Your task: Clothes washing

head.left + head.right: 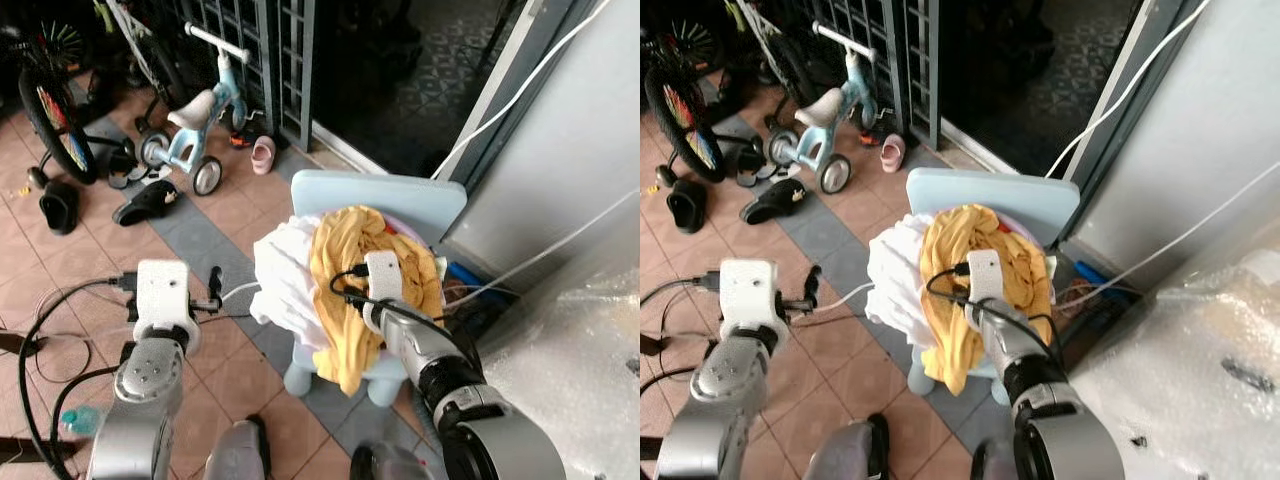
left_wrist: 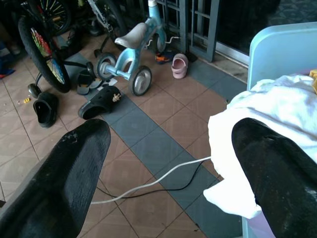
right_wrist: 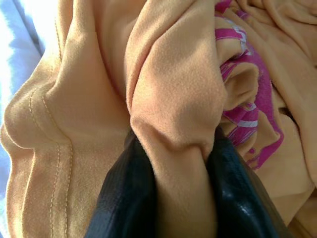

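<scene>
Up close, the right wrist view shows the right claw [image 3: 181, 198] pinched on a fold of the yellow garment [image 1: 345, 270], with a pink print on the same garment beside it. From the head views that garment lies heaped with white laundry [image 1: 285, 275] on a pale blue chair [image 1: 385, 195]. The left claw [image 2: 171, 173] hangs with fingers spread wide above the tiled floor [image 2: 158, 144], where a white cable [image 2: 148, 183], a child's balance bike [image 1: 200, 115] and scattered shoes [image 1: 150, 200] lie.

I see a yellow garment [image 1: 350, 270] bunched and draped over a white cloth [image 1: 285, 275]; a pink print on the yellow garment; all heaped on a pale-blue chair [image 1: 400, 195].
</scene>
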Motion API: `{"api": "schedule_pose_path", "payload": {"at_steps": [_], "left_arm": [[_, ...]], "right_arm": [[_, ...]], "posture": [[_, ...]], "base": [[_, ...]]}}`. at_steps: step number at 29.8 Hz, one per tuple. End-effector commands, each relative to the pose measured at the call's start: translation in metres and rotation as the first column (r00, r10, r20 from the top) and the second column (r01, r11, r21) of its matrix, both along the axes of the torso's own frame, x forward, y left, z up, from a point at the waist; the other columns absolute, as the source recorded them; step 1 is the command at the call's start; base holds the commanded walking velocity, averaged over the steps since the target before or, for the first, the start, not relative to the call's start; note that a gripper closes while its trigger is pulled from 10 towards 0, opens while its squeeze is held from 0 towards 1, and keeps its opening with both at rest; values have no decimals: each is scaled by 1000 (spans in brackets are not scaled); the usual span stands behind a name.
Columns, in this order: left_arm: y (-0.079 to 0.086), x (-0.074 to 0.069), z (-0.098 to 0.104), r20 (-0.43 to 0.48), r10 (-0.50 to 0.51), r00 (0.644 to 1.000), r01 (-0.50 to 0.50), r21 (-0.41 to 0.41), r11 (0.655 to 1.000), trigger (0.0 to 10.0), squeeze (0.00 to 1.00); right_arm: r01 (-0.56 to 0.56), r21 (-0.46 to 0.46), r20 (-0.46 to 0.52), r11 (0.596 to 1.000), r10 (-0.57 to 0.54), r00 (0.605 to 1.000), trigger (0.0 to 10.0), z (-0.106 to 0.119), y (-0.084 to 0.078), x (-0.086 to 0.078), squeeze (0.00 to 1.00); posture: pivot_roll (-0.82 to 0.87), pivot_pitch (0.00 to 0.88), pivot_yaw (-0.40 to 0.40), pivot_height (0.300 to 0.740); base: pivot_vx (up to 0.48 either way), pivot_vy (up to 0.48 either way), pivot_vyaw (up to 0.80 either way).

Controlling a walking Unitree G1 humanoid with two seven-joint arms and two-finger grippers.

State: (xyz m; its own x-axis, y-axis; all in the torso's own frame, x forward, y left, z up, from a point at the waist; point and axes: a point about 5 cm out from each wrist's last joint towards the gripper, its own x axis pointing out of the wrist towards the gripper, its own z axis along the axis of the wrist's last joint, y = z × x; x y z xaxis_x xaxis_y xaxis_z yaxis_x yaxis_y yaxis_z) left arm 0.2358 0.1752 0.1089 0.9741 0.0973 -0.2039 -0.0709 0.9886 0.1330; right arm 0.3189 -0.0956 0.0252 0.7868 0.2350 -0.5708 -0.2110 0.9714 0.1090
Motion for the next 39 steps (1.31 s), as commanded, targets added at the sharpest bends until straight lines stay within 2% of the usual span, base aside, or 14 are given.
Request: {"api": "schedule_pose_path", "payload": {"at_steps": [1, 9, 10, 11, 12, 13, 17, 19, 20, 24, 28, 29, 31, 39], "left_arm": [[1, -2, -5, -22, 11, 1000, -11, 10, 1000, 10000, 0], [-9, 0, -12, -31, -2, 1000, 1, -13, 1000, 10000, 0], [-10, 1, -13, -31, 0, 1000, 0, -16, 1000, 10000, 0], [-10, 1, -14, -28, 6, 1000, -7, -22, 1000, 10000, 0], [-10, 1, -14, -28, 6, 1000, -7, -22, 1000, 10000, 0], [-10, 0, -16, -30, 19, 999, -20, -36, 999, 10000, 0], [-17, 1, -24, -53, -11, 999, 8, -60, 998, 10000, 0], [-18, 2, -24, -52, -18, 998, 15, -61, 998, 10000, 0], [-21, 8, -23, -39, -34, 999, 32, -61, 998, 10000, 0], [-24, 17, -20, -13, -50, 999, 50, -55, 997, 10000, 0], [-25, 24, -18, -3, -47, 999, 47, -57, 997, 10000, 0], [-27, 26, -18, 0, -49, 999, 49, -61, 997, 10000, 0], [-27, 26, -18, 2, -52, 999, 52, -63, 997, 10000, 0], [-31, 28, -20, 12, -62, 998, 62, -70, 996, 10000, 0]], "right_arm": [[12, -15, 10, 1000, -12, 1000, 0, 2, -2, 3, 0], [79, -17, 229, 997, -74, 971, 0, 35, -18, 23, 0], [82, -8, 273, 997, -77, 959, 0, 43, -20, 26, 0], [80, 6, 379, 997, -76, 922, 0, 63, -25, 31, 0], [80, 6, 379, 997, -76, 922, 0, 63, -25, 31, 0], [68, 10, 502, 998, -64, 862, 0, 88, -31, 31, 0], [70, 14, 666, 997, -62, 743, 0, 121, -43, 15, 0], [74, 16, 679, 997, -65, 731, 0, 124, -45, 12, 0], [89, 15, 710, 996, -74, 700, 0, 130, -48, 1, 0], [83, 16, 746, 996, -67, 662, 0, 135, -45, -16, 0], [65, 1, 745, 998, -44, 666, 0, 131, -40, -26, 0], [57, -2, 736, 998, -37, 676, 9373, 130, -38, -26, 0], [58, -8, 734, 998, -33, 678, 10000, 130, -38, -26, 0], [119, -8, 713, 993, -78, 697, 10000, 130, -50, -19, 0]], "posture": [[109, 157, -54, 740], [80, 119, -56, 740], [75, 112, -56, 740], [67, 103, -55, 740], [67, 103, -55, 740], [50, 91, -48, 740], [10, 55, -36, 740], [10, 55, -36, 740], [-1, 27, -29, 740], [-19, 15, -10, 740], [-26, 11, 1, 740], [-28, 8, 3, 740], [-28, 6, 6, 740], [-26, 0, 4, 740]], "base": [[0, 0, 0], [0, 0, 0], [0, 0, 0], [0, 0, 0], [0, 0, 0], [0, 0, 0], [0, 0, 0], [0, 0, 0], [0, 0, 0], [0, 0, 0], [0, 0, 0], [0, 0, 0], [0, 0, 0], [0, 0, 0]]}}
